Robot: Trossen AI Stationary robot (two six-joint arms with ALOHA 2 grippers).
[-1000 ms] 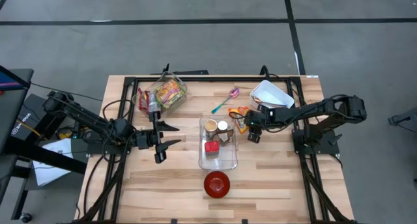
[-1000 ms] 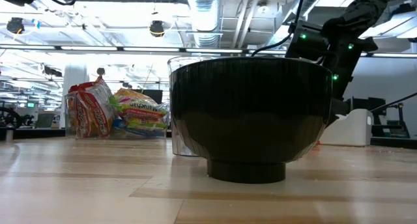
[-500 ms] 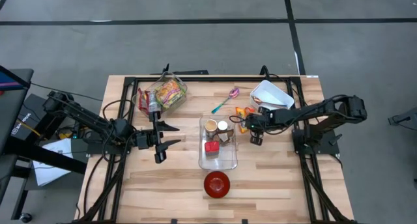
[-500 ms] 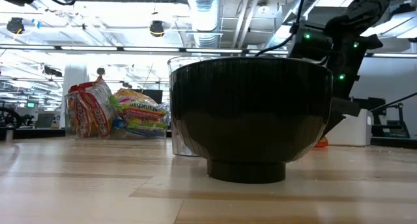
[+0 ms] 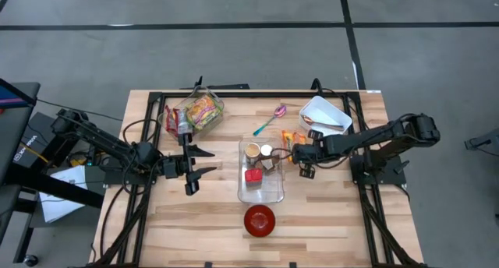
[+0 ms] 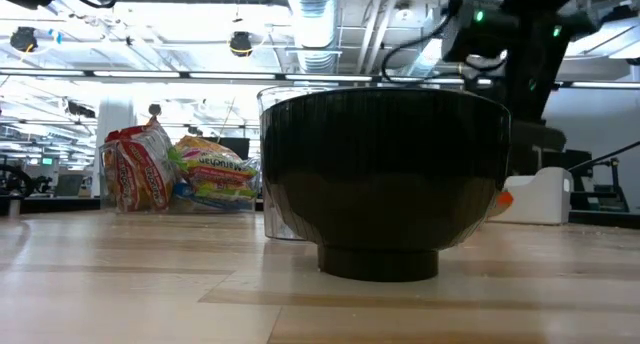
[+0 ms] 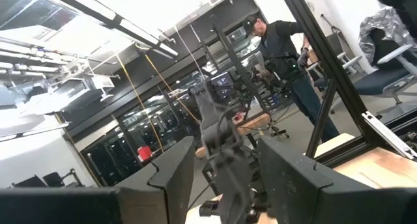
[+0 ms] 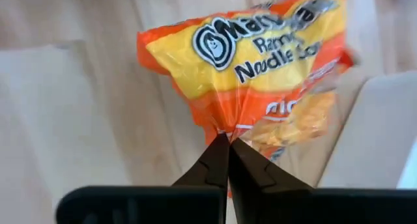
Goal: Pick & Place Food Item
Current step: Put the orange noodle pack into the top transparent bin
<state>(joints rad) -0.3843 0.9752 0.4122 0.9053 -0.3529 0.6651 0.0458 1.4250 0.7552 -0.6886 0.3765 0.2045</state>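
Observation:
An orange and yellow ramen noodle packet (image 8: 254, 55) lies right of the clear tray (image 5: 261, 192), which holds several food items. My right gripper (image 8: 228, 144) is shut on the packet's near edge; from above it (image 5: 300, 153) stands just right of the packet (image 5: 290, 136). In the low view only an orange corner (image 6: 505, 197) shows beside the dark bowl. My left gripper (image 5: 204, 160) hangs open above the table's left half, left of the tray, tipped upward, with nothing between its fingers (image 7: 176, 175). My right gripper pinches the packet's crimped edge (image 8: 225, 123) between its two fingertips, where the wrapper gathers into folds. The fingers come steeply from above, slanting down. The packet spreads out beyond the fingertips, its pinched end raised off the wood; whether its far end rests on the table I cannot tell.
A red bowl (image 5: 260, 220) sits near the front edge and fills the low view. A white container (image 5: 325, 114) stands at the back right, a pink spoon (image 5: 270, 118) behind the tray, and a clear bowl of snack packets (image 5: 199, 112) at the back left.
My right gripper has risen and shifted a little toward the table's near right. The packet's orange corner has come up off the wood in the low view. My left arm has kept still.

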